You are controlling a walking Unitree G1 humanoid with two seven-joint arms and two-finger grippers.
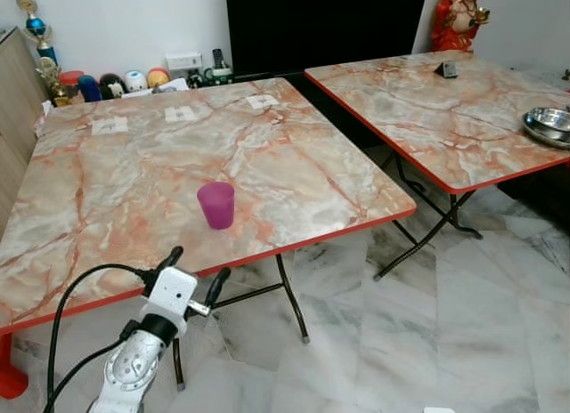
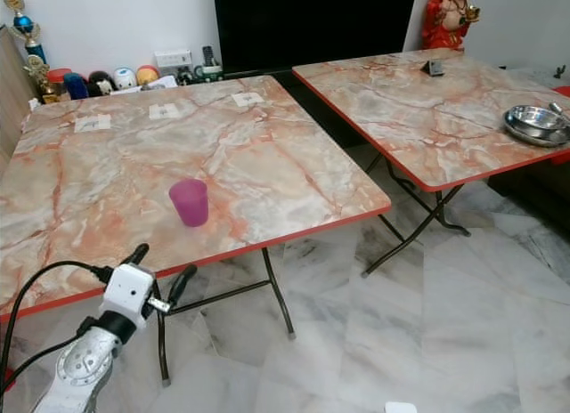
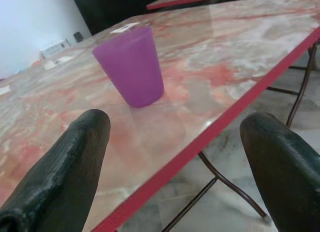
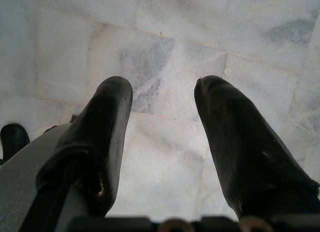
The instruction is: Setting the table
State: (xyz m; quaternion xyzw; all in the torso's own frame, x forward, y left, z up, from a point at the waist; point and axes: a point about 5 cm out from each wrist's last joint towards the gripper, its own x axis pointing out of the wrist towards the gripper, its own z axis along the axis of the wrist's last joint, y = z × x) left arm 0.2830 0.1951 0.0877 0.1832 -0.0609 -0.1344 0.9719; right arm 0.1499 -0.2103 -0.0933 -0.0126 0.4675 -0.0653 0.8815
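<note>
Near table: cup on it, towards the front edge. Left gripper before that edge, cup beyond. Second table right; bowl on its right side.

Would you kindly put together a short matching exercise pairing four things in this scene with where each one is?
Things:
1. purple cup
2. steel bowl
3. left gripper
4. right gripper

Places:
A. right edge of the far table
B. open, over the marble floor
C. near table, close to its front edge
D. open, at the near table's red rim

Pairs: 1-C, 2-A, 3-D, 4-B
</note>
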